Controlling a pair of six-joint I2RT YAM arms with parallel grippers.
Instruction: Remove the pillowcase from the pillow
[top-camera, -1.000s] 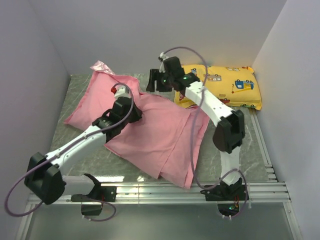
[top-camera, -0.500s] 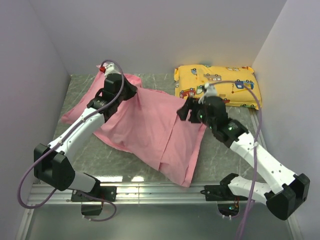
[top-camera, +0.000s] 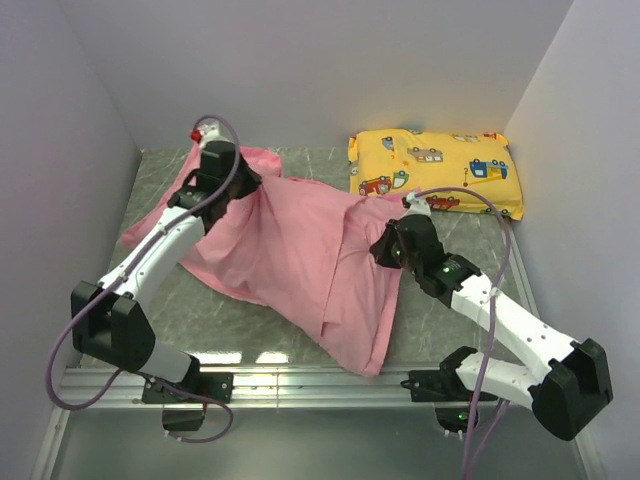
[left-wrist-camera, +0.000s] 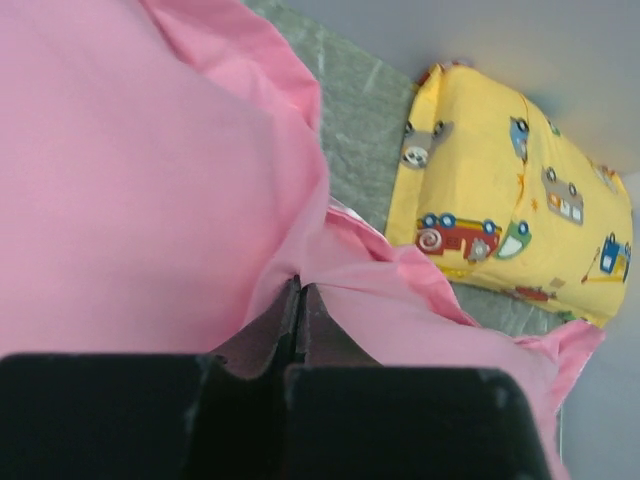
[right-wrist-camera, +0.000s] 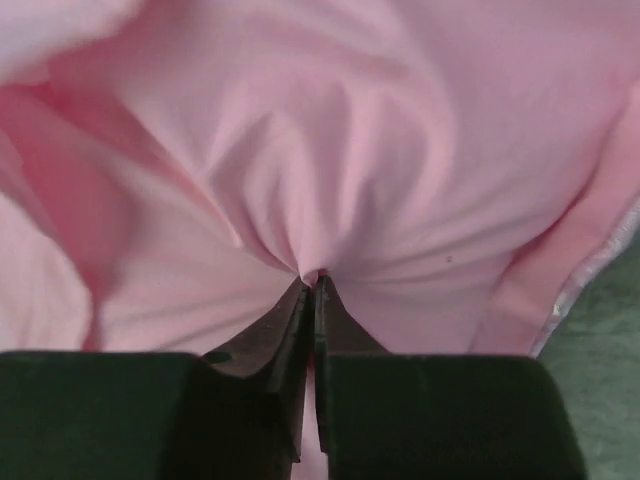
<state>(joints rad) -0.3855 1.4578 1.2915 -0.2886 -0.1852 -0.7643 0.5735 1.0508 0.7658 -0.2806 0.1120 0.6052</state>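
Note:
The pink pillowcase (top-camera: 290, 250) lies spread and crumpled across the table, stretched between both arms. My left gripper (top-camera: 245, 186) is at the back left, shut on a pinch of the pink fabric (left-wrist-camera: 300, 285). My right gripper (top-camera: 378, 248) is at the case's right side, shut on a gathered fold of it (right-wrist-camera: 312, 278), with creases radiating from the tips. The pillowcase (right-wrist-camera: 330, 150) fills the right wrist view. The yellow pillow is in plain view, out of the case.
A yellow cartoon-vehicle pillow (top-camera: 435, 170) lies at the back right against the wall, also in the left wrist view (left-wrist-camera: 500, 200). Grey walls close in the left, back and right. The marbled table (top-camera: 440, 310) shows bare at the right front.
The left gripper carried its fabric up to the back left. The right arm swung from the back down to the case's right side and shut on the fabric.

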